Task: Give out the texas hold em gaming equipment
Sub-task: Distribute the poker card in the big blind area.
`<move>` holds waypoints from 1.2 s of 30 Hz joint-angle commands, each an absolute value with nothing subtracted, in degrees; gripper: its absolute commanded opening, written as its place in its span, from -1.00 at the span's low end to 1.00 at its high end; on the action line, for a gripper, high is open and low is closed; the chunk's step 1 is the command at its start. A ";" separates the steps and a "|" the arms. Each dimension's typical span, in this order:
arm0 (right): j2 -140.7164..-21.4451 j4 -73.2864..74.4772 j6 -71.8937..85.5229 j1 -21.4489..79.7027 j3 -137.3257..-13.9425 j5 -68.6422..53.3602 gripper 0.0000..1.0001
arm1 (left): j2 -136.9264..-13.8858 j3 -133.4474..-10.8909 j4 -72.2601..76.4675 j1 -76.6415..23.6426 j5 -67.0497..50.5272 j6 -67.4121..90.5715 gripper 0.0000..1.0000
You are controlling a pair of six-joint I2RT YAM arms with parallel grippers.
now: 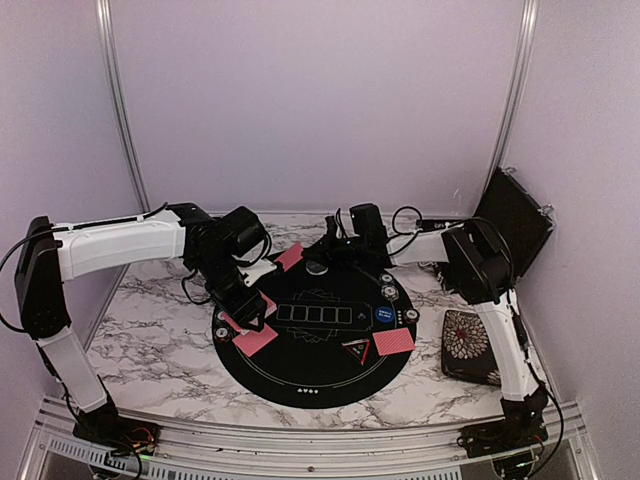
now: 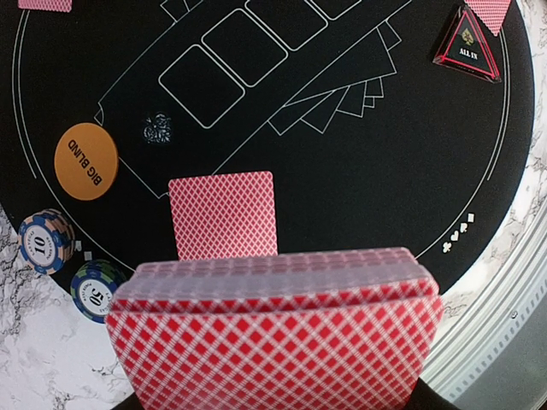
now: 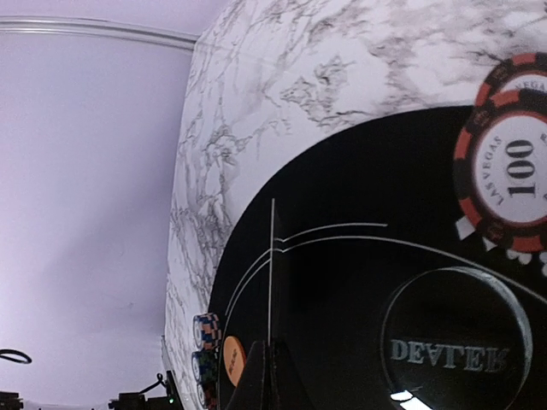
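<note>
Left pincer (image 1: pixel 246 300) grasping deck (image 2: pixel 273 337), over mat (image 1: pixel 310 375) at 9 o'clock. Right pincer (image 3: pixel 270 380) clenched, at mat's 12 o'clock, beside dealer button (image 3: pixel 453 342). Single cards (image 1: pixel 255 340) on mat at 8, 4 o'clock; another at 11, held in right pincer. Case (image 1: pixel 470 345) off mat at 3 o'clock; can't see inside.

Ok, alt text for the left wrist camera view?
A deck of red-backed cards fills the foreground, held over a round black mat where one card lies face down. An orange Big Blind button and two chip stacks sit at left.
</note>
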State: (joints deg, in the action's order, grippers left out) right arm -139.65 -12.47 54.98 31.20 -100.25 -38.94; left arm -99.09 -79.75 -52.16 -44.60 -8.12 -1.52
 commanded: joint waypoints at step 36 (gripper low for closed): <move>-145.86 5.94 47.60 32.66 -118.68 -29.47 -0.27 | -98.66 -79.45 -52.47 -44.25 -9.68 -2.19 0.09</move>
